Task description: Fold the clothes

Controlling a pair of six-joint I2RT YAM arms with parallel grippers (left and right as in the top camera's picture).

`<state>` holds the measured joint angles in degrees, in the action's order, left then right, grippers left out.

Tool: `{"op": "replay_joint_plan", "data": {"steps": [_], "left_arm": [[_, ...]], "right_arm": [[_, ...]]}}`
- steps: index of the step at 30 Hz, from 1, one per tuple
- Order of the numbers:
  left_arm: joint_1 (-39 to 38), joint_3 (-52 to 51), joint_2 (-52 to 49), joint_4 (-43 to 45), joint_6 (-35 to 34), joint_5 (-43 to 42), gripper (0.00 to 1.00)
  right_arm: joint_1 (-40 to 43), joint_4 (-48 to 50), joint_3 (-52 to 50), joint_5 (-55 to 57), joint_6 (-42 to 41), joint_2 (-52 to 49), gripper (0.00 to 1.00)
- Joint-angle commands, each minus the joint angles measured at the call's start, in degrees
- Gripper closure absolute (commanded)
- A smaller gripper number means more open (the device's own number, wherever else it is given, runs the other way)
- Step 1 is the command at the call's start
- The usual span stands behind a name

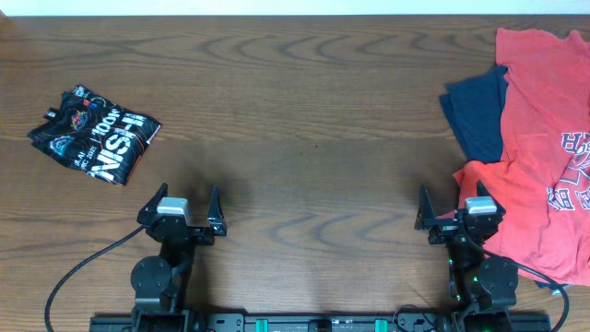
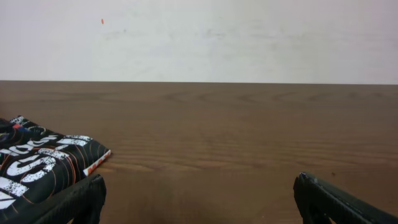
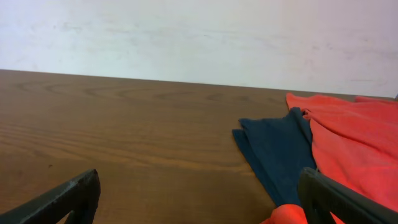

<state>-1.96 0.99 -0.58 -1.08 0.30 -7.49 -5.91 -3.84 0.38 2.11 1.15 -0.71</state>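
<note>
Your left end effector (image 1: 190, 194) and right end effector (image 1: 453, 198) are both standing spread and empty at the near edge of the desk (image 1: 304, 120). The red shirt (image 1: 539, 138) is lying rumpled at far right, overlapping the navy shirt (image 1: 477, 115). The black shirt (image 1: 95, 134) is sitting folded at far left. When you go for the red hem, you are risking pinching the navy layer too and dragging both.

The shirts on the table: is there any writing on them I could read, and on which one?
"NISH", seemingly, upside down: big white letters on the black garment.
Smaller print beside it: too blurred to read.
Orange-red T-shirt: white-and-navy lettering, cut off at the picture's edge, unreadable.
Navy garment: no text seen.
</note>
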Motion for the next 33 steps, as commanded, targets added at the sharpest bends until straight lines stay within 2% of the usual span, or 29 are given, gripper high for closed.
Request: {"op": "replay_joint_plan", "data": {"steps": [1,10,13,15,21,26,33], "left_arm": [[-0.17,-0.76,0.35,-2.27,1.01,-0.83,0.02],[-0.17,-0.76,0.35,-0.68,0.94,-0.92,0.02],[-0.15,-0.42,0.35,-0.70,-3.67,-1.05,0.02],[-0.15,1.01,0.31,-3.61,-6.71,-1.05,0.02],[-0.15,8.15,-3.21,-13.51,-7.04,-1.05,0.02],[-0.15,17.62,-12.87,-20.85,-7.02,-0.83,0.02],[-0.15,31.23,-34.12,-32.30,-6.78,-0.85,0.02]], "right_arm": [[0.37,-0.24,-0.07,-0.04,0.61,0.39,0.01],[0.37,1.51,-0.07,-1.86,0.00,0.39,0.01],[0.37,1.09,0.13,-2.36,-2.64,0.39,0.01],[0.37,-0.74,1.05,-2.29,-2.86,0.26,0.01],[0.39,-8.26,7.96,5.14,-3.02,-4.24,0.01],[0.39,-15.30,17.22,7.67,-3.02,-15.13,0.01],[1.99,-27.76,31.39,11.10,-3.91,-39.89,0.01]]}}
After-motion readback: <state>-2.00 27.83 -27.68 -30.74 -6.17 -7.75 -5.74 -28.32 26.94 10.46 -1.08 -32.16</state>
